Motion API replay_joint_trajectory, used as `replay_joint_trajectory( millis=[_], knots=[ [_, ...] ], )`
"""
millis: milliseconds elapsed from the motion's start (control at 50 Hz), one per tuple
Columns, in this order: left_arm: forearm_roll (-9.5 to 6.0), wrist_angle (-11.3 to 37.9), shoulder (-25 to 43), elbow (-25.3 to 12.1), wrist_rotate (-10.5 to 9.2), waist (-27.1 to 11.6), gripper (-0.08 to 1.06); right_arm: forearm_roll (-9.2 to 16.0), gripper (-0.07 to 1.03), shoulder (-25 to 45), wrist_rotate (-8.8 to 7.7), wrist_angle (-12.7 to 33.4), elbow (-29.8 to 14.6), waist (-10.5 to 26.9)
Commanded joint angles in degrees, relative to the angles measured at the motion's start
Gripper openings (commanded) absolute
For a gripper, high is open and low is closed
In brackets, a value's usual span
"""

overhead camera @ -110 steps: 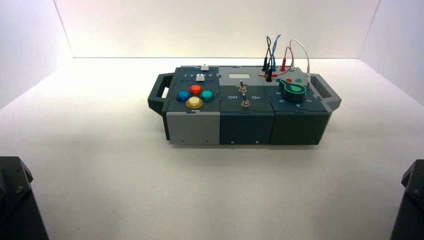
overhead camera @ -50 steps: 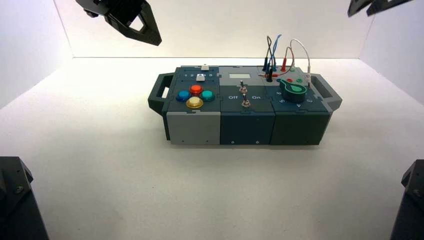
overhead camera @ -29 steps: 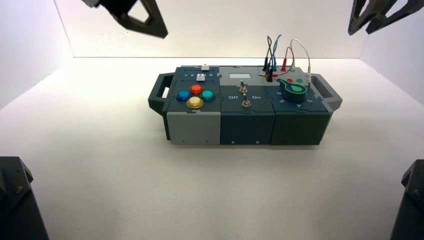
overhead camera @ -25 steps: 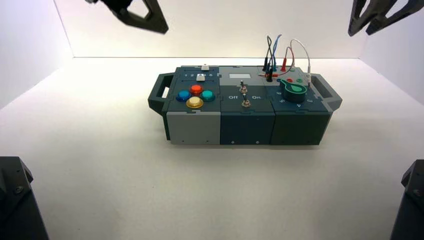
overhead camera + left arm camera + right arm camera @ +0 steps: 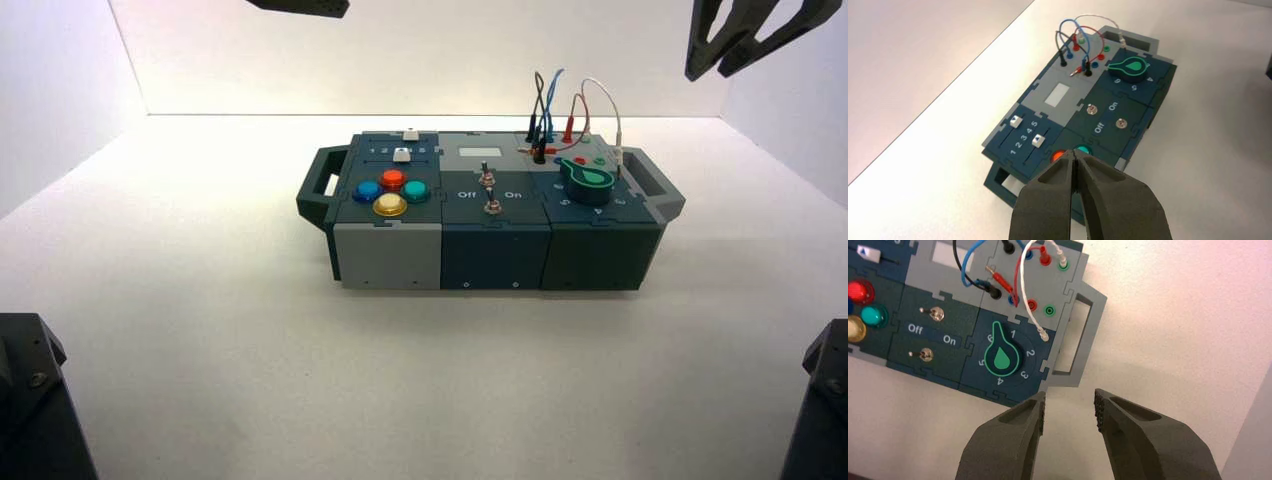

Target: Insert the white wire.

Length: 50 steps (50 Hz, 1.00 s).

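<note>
We are seeing free room over the table point(image 5: 590, 350) in front of the green knob point(image 5: 587, 183); behind the knob, the arching white wire point(image 5: 606, 92) and the red point(image 5: 584, 112), blue point(image 5: 551, 88) and black wires point(image 5: 538, 88) are crowding our way.

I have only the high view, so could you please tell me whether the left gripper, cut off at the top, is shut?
Observer: Yes, the left gripper's tips meet.
Operator: Thank you. Does the right gripper, high beyond the box's right end, hold anything?
Observer: No, nothing is between its open fingers.
Operator: And could you tell me where the white wire ends?
Observer: One end is in a green socket; the other lies over the knob's panel, in no socket.
</note>
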Motion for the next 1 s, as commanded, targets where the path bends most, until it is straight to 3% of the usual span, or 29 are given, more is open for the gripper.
replay_joint_trajectory(
  millis=[20,280,420,680,1000],
  knots=[
    [-0.18,-1.14,-0.26,-1.49,0.26,-1.58,-0.03,0.26,0.53,0.18,-0.53,-0.97,-1.14,0.97],
    [-0.09,-0.79,-0.44,-1.05,0.26,-4.48,-0.03,0.26,0.53,1.05,-0.62,-2.99,-1.41,1.76],
    [-0.09,1.41,-0.44,-1.76,0.26,-4.48,-0.03,0.26,0.53,3.6,-0.79,-3.6,-1.93,3.87],
    [-0.09,6.68,-0.53,-4.31,-0.18,-4.48,-0.03,0.26,0.53,8.17,-0.7,-3.78,-3.08,4.04],
    [0.09,8.09,0.35,-4.39,-0.35,-4.48,-0.03,-0.18,0.53,11.34,-0.97,-4.39,-3.78,4.22]
  ],
)
